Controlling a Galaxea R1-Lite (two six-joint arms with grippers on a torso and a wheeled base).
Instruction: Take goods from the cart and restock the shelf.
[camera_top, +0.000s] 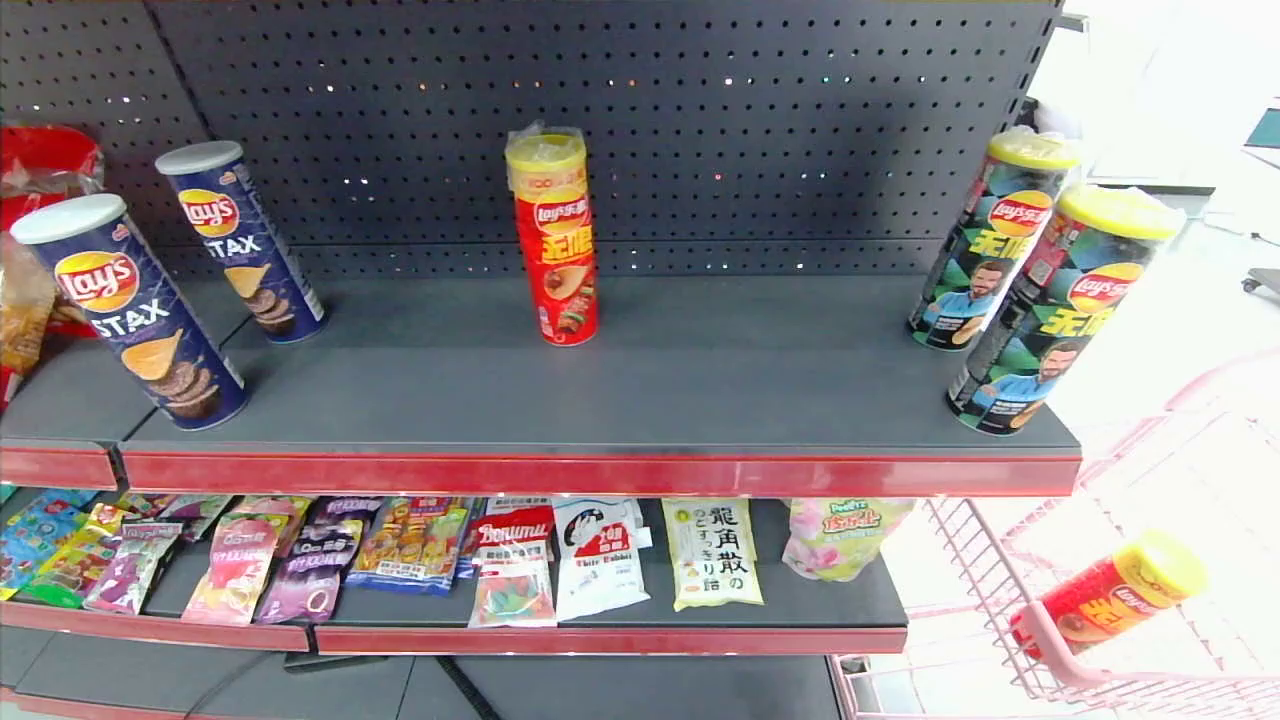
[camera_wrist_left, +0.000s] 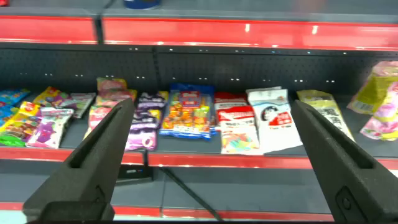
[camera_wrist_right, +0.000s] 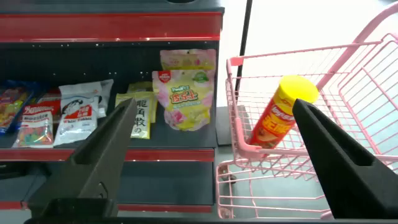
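Note:
A red chip can with a yellow lid (camera_top: 1110, 592) leans on the rim of the pink cart (camera_top: 1050, 680) at the lower right; the right wrist view shows the same red can (camera_wrist_right: 280, 117) inside the pink cart (camera_wrist_right: 235, 106). On the upper shelf (camera_top: 600, 400) stand two blue cans (camera_top: 135, 315), one red can (camera_top: 555, 240) and two green-and-black cans (camera_top: 1050, 310). My left gripper (camera_wrist_left: 211, 168) is open, facing the lower shelf of snack bags (camera_wrist_left: 193, 112). My right gripper (camera_wrist_right: 214, 165) is open, short of the cart, with nothing between its fingers.
The lower shelf (camera_top: 600, 620) carries a row of snack bags (camera_top: 510, 560), with a pale green-pink bag (camera_top: 840, 535) at its right end. A red bag (camera_top: 45, 165) sits at the upper shelf's far left. Wide gaps lie between the cans on the upper shelf.

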